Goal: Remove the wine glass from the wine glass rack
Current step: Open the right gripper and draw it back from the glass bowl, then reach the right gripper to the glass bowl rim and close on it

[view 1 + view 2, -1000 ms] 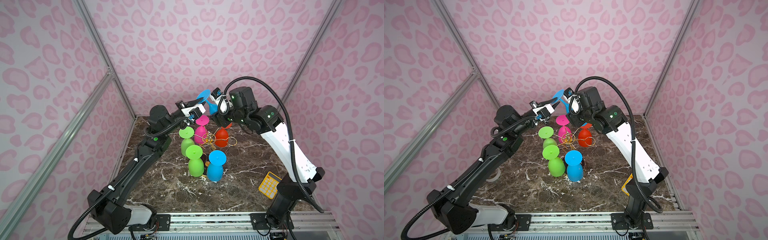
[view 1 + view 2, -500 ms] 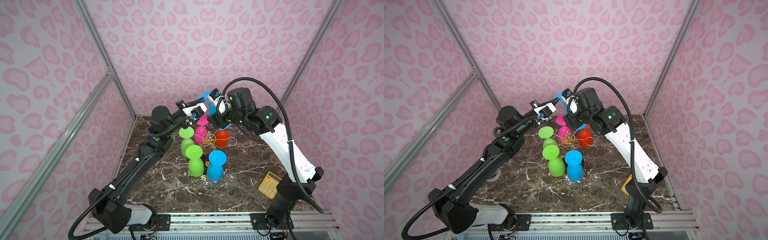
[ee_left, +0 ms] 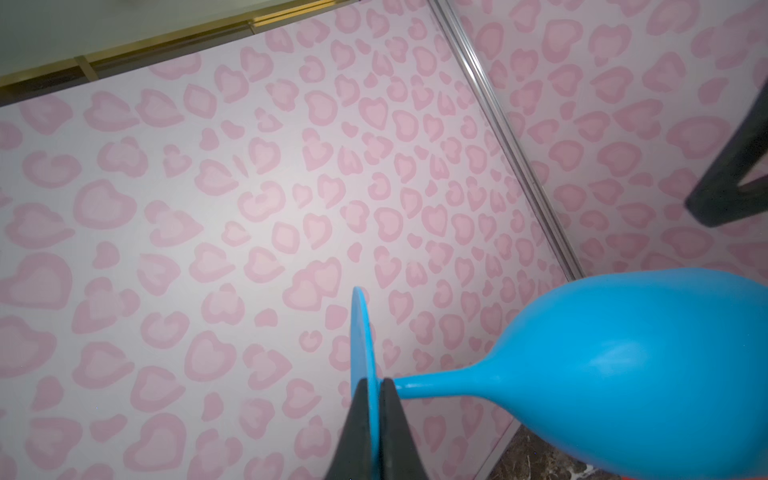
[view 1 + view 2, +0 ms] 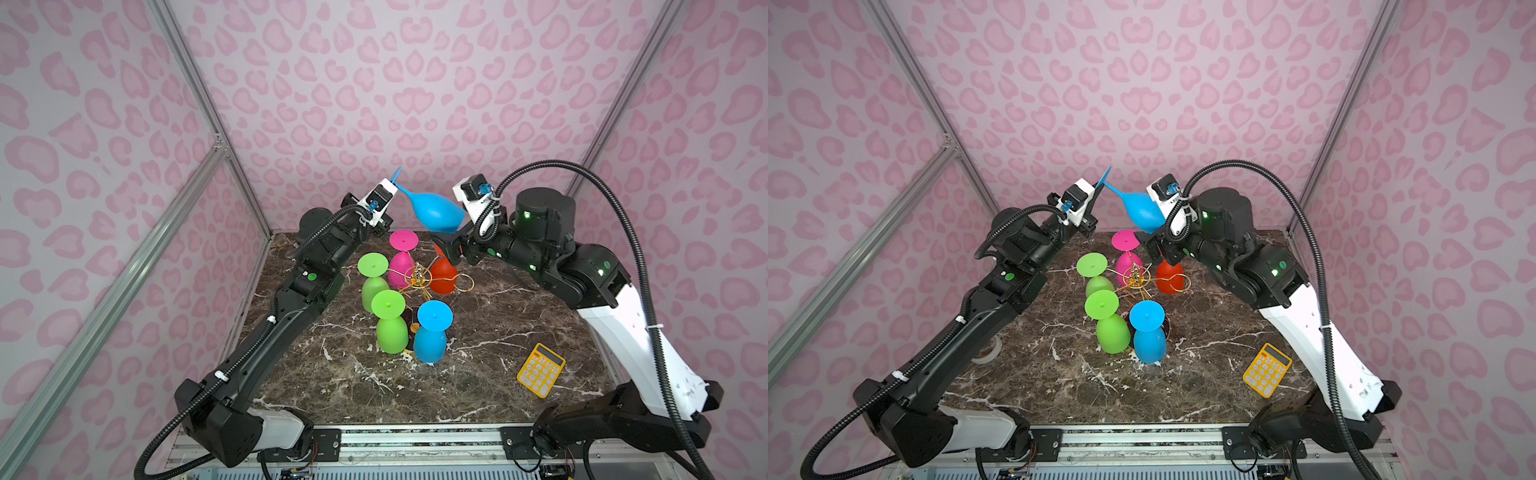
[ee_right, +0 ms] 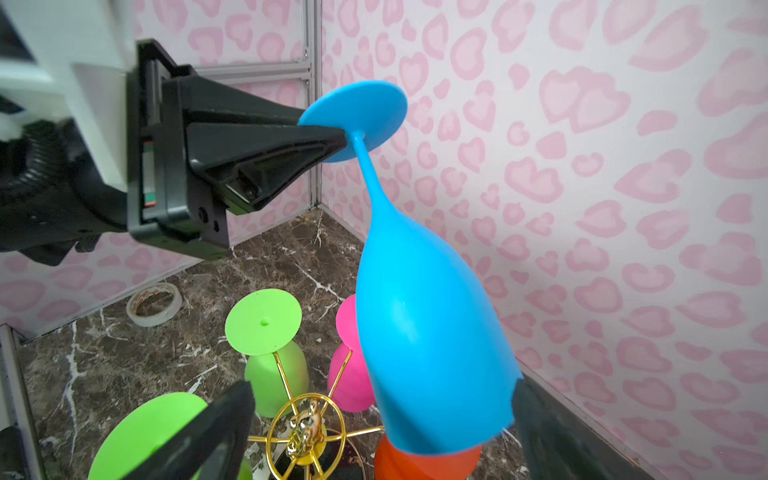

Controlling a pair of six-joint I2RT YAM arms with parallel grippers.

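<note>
Nearest, a calculator (image 4: 540,370) lies on the table (image 4: 478,332), well apart from the work. Behind it the rack (image 4: 417,277) stands mid-table with five glasses (image 4: 431,332) hanging bowl-down and one loop (image 4: 464,283) empty on its right. Above and behind the rack, the wine glass (image 4: 434,212) is in the air, clear of the wire. It is tilted, foot up toward the left and bowl down toward the right. The left gripper (image 3: 372,399) has just finished closing and now pinches the foot edge-on, right beside the stem. The right gripper (image 4: 454,239), which had the bowl a second ago, has spread wide. In its wrist view one finger stands well off the bowl and the other sits just beside the rim; whether that one touches is unclear. So the glass has passed from right to left, and only the foot pinch carries it. The lift off the rack looks done. What remains, I judge, is for the right arm to back away without nudging the bowl, since a bump could twist so thin a grip.
</note>
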